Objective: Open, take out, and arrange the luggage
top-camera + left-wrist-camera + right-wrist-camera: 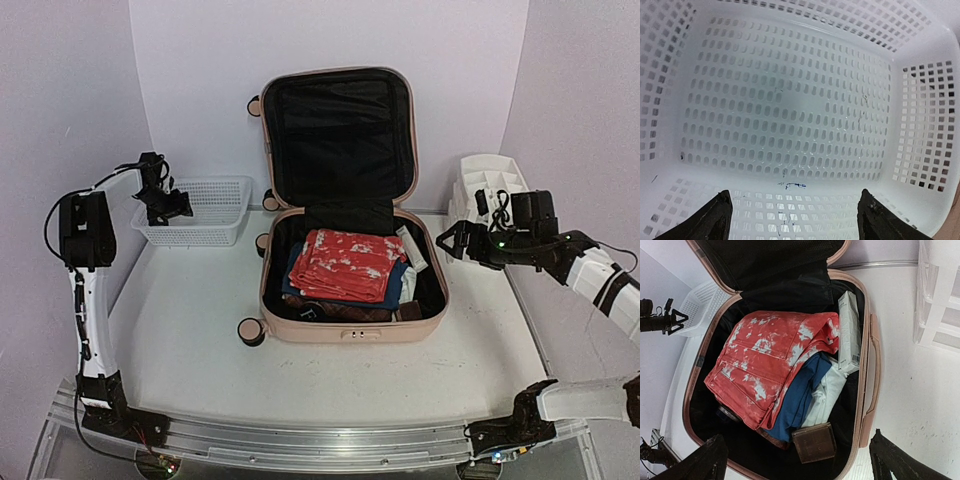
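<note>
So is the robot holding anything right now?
No, nothing. The left gripper hangs open over the basket. The right gripper is open above the clothes in the suitcase, touching none of them.

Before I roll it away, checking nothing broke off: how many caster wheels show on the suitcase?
4, all along the left edge of the suitcase: lid's far wheel, lid's hinge-side wheel, base's hinge-side wheel, base's near wheel. Others could be hidden underneath.
</note>
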Robot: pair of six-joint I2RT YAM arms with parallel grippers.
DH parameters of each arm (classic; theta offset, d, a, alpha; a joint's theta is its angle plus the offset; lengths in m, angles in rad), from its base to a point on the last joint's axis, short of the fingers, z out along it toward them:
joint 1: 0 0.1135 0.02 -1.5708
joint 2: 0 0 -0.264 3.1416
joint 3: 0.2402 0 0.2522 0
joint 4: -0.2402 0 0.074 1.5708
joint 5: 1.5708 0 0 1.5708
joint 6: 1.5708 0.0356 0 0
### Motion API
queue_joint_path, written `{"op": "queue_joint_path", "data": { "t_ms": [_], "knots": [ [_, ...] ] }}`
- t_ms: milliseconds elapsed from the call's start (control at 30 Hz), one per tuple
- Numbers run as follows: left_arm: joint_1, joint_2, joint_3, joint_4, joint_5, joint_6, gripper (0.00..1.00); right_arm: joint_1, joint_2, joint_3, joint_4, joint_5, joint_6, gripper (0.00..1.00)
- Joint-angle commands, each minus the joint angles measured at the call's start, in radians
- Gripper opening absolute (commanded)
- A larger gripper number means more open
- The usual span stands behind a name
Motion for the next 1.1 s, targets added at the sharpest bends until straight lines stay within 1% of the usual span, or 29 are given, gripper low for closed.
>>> {"op": "queue_joint_path", "data": {
  "t_ms": [0,100,200,267,333,433,533,633,800,900,1000,1067],
  "knots": [
    [-0.015,0.010,0.033,-0.099,0.130,0.049,0.87,0.001,-0.009,-0.007,-0.009,-0.010,-0.014,0.98],
    [-0.015,0.014,0.026,-0.177,0.202,0.084,0.85,0.001,-0.002,-0.006,-0.009,-0.018,-0.017,0.98],
    [-0.015,-0.019,-0.034,-0.202,0.265,0.102,0.80,0.001,0.010,-0.006,-0.009,-0.019,-0.019,0.98],
    [-0.022,-0.053,-0.097,-0.217,0.276,0.123,0.79,0.000,0.013,-0.007,-0.009,-0.028,-0.020,0.98],
    [-0.032,-0.089,-0.151,-0.245,0.245,0.143,0.77,0.000,0.011,-0.011,-0.009,-0.034,-0.016,0.98],
    [-0.084,-0.158,-0.269,-0.251,0.162,0.136,0.75,0.001,0.010,-0.020,-0.009,-0.037,-0.016,0.98],
    [-0.149,-0.232,-0.382,-0.235,0.123,0.128,0.72,0.001,0.017,-0.033,-0.008,-0.046,-0.009,0.98],
    [-0.187,-0.326,-0.514,-0.171,0.090,0.112,0.72,0.001,0.031,-0.048,-0.009,-0.053,-0.002,0.98],
    [-0.217,-0.515,-0.716,-0.105,0.065,0.126,0.71,0.000,0.016,-0.086,-0.005,-0.017,-0.023,0.98],
    [-0.225,-0.620,-0.807,-0.102,0.072,0.184,0.71,0.001,0.008,-0.096,0.000,-0.013,-0.032,0.98],
    [-0.228,-0.686,-0.883,-0.107,0.083,0.235,0.71,0.000,0.009,-0.099,0.004,-0.020,-0.035,0.98],
    [-0.226,-0.719,-0.919,-0.113,0.099,0.232,0.73,0.001,0.012,-0.098,0.007,-0.027,-0.034,0.98]
  ]
}}
